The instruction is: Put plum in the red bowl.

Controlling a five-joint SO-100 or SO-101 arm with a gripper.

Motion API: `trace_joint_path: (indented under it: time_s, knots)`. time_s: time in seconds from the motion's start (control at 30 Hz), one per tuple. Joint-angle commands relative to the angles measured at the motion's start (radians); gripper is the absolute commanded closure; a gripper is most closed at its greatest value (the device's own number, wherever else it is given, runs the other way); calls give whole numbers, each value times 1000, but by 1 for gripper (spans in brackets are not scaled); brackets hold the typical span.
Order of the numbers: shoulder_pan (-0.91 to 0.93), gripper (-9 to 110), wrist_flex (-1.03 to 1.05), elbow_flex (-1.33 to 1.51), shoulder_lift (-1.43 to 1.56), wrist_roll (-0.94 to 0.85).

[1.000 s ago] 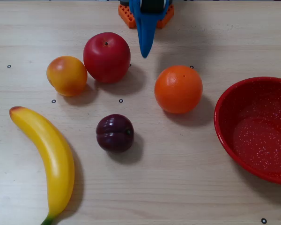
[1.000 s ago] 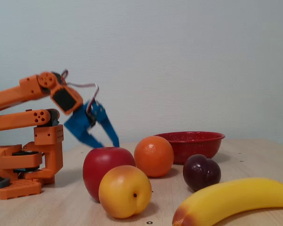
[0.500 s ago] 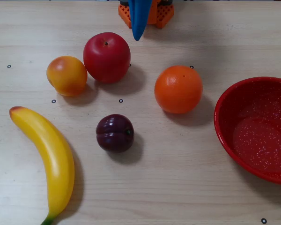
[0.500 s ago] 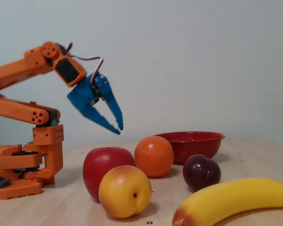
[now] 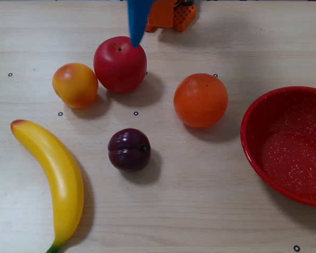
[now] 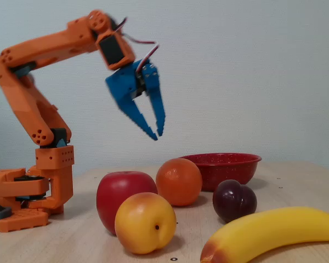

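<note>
While raised high above the counter [image 5: 200, 211] in the fixed view, blue gripper [image 6: 156, 135] with its fingers [image 6: 141, 118] slightly parted at the tips, gripping nothing. In the overhead view, only a blue tip of it [image 5: 136, 21] visible at the top edge, over the upper rim of the red apple [image 5: 119, 64].

Dark purple plum [image 5: 129, 149] resting on the bare wood near the middle of the overhead view, crease across its top, well apart from the fingers and touching no other fruit. In the fixed view, the same plum [image 6: 234, 200] just behind the banana.

Red bowl [image 5: 253, 145] at the right edge of the overhead view, partly cut off by the frame, speckled white inside and holding no fruit. From the side [image 6: 225, 164], sitting behind the orange [image 6: 179, 182], interior hidden by the rim.

Orange [image 5: 200, 100] between the apple and the bowl. Orange-yellow peach [image 5: 75, 85] just beside the apple on its left. Banana [image 5: 55, 174] curving along the lower left. Arm's orange base [image 6: 27, 192] at the far left of the fixed view.
</note>
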Motion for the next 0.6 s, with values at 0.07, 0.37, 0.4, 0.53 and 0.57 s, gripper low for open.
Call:
trace_joint_path:
  time_s: [0.07, 0.37, 0.4, 0.53, 0.57]
  knots:
    - [29, 102, 34, -253, -141, -26]
    - [44, 102, 146, -581, -495, -83]
    - [44, 102, 153, -611, -528, -95]
    - [51, 95, 175, -703, -634, -107]
    - [51, 92, 181, -718, -652, -123]
